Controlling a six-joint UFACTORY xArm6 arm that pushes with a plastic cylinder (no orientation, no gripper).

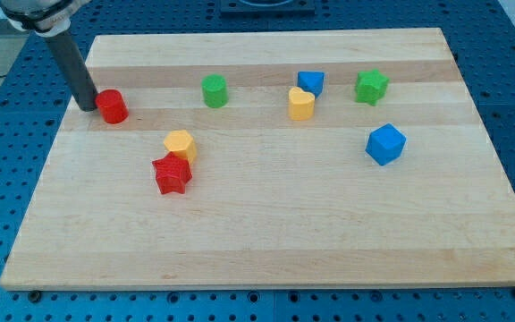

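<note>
My tip (88, 106) rests on the wooden board (266, 241) near its upper left edge. It touches or nearly touches the left side of a red cylinder (112, 106). To the right of that stands a green cylinder (214, 90). Below and right of the red cylinder, a yellow hexagonal block (181, 144) leans against a red star (172, 173). Toward the view's upper right, a blue block (310, 83) sits just above a yellow heart (300, 104). A green star (371, 87) and a blue cube (385, 144) lie farther right.
The board lies on a blue perforated table (7, 152). The arm's dark body (34, 13) enters from the view's top left corner.
</note>
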